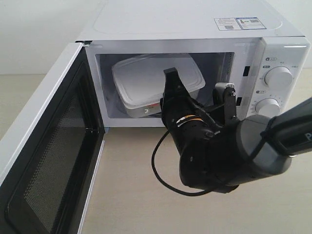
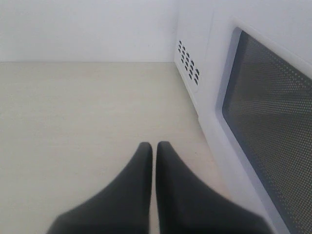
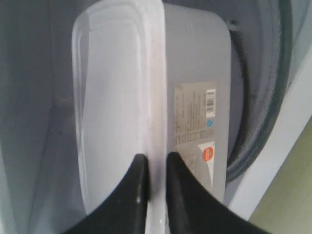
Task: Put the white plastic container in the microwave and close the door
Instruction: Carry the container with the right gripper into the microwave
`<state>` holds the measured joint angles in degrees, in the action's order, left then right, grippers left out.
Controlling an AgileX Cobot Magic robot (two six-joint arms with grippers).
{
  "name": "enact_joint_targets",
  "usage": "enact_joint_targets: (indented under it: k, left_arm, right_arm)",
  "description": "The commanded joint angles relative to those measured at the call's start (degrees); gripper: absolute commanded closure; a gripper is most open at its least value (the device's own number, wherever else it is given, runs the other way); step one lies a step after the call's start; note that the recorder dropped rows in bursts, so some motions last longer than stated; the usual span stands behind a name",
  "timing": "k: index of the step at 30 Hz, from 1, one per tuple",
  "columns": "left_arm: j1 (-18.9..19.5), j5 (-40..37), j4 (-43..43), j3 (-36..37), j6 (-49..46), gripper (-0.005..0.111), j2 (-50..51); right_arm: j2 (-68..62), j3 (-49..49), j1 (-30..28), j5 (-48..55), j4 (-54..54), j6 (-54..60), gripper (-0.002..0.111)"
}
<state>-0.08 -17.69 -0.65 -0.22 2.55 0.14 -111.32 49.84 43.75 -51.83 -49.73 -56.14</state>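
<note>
The white plastic container is inside the microwave. It is tipped up on one side, not lying flat yet. The right fingers pinch the thin rim of its lid, I think because that edge is easy to grab. The box is smooth and milky, with round corners and a paper label on its side. The door is swung wide open, likely so the arm can reach in. Its window is dark mesh. The left fingers are pressed together, holding nothing, over the pale surface beside the door.
</note>
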Motion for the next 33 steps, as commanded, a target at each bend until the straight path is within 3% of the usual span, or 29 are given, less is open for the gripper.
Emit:
enact_joint_targets:
  k: [1, 20, 23, 29, 33]
  left_arm:
    - [0.23, 0.10, 0.09, 0.22, 0.44, 0.103, -0.14]
    - [0.23, 0.10, 0.09, 0.22, 0.44, 0.103, -0.14]
    - [0.23, 0.10, 0.09, 0.22, 0.44, 0.103, -0.14]
    - [0.23, 0.10, 0.09, 0.22, 0.44, 0.103, -0.14]
    - [0.23, 0.10, 0.09, 0.22, 0.44, 0.103, -0.14]
  right_arm:
    - [-1.72, 2.69, -1.33, 0.09, 1.40, -0.06, 0.108]
    - [-4.82, 6.21, -3.22, -0.13, 1.41, 0.54, 0.106]
    - [-4.82, 6.21, -3.22, 0.03, 1.41, 0.41, 0.095]
    - [-4.82, 6.21, -3.22, -0.13, 1.41, 0.41, 0.055]
    - [-4.62, 6.10, -3.22, 0.07, 2.95, 0.41, 0.049]
